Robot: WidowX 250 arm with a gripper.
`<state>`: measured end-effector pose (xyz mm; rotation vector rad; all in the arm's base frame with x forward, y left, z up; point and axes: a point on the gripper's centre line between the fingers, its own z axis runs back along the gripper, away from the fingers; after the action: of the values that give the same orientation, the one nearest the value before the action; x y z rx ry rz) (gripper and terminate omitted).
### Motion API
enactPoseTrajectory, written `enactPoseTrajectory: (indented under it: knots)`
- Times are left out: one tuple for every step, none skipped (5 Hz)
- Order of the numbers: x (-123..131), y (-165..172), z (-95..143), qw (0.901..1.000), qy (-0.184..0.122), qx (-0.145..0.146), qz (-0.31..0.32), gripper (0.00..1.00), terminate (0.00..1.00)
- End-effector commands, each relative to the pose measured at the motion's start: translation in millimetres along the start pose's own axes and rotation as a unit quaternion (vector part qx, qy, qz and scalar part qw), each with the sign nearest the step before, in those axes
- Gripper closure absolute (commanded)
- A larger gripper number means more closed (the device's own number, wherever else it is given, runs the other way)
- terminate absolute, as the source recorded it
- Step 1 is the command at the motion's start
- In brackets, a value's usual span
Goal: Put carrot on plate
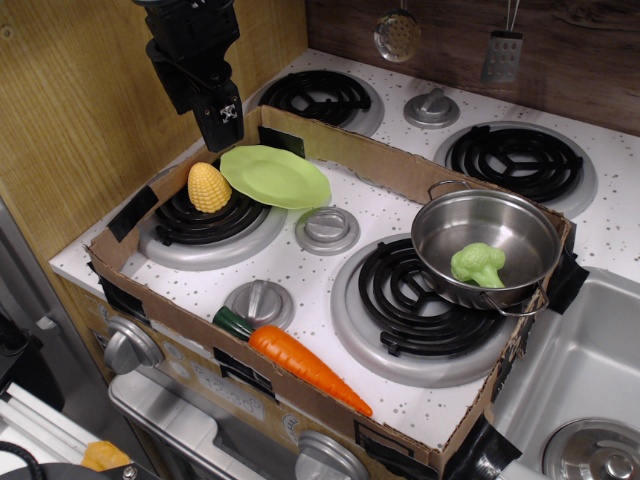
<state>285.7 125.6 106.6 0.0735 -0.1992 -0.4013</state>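
Note:
The orange carrot (305, 366) with a dark green top lies along the front edge of the toy stove, pointing right. The lime-green plate (275, 176) sits at the back left, resting partly on the left burner. My black gripper (224, 128) hangs at the back left corner, just left of and above the plate, far from the carrot. Its fingers look close together with nothing between them.
A yellow corn cob (209, 187) stands on the left burner beside the plate. A steel pot (487, 247) with a green broccoli (477, 264) sits on the right burner. A low cardboard wall (340, 147) rings the stove area. A sink (590, 370) is to the right.

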Motion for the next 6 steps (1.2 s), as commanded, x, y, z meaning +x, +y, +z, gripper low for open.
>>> enactPoseTrajectory:
  knots:
    - [0.0, 0.0, 0.0, 1.0000, 0.000, 0.000, 0.000, 0.00, 0.00]
    - [13.7, -15.6, 18.3, 0.9982, 0.034, 0.001, -0.049, 0.00, 0.00]
    - [18.5, -48.2, 35.2, 0.9970, 0.031, 0.012, -0.070, 0.00, 0.00]
    - [15.9, -91.2, 42.3, 0.9950, 0.013, 0.004, -0.099, 0.00, 0.00]
    - [-0.4, -120.2, 28.7, 0.9928, -0.006, -0.032, -0.115, 0.00, 0.00]
    - [-15.2, -132.5, 5.9, 0.9814, -0.034, -0.069, -0.175, 0.00, 0.00]
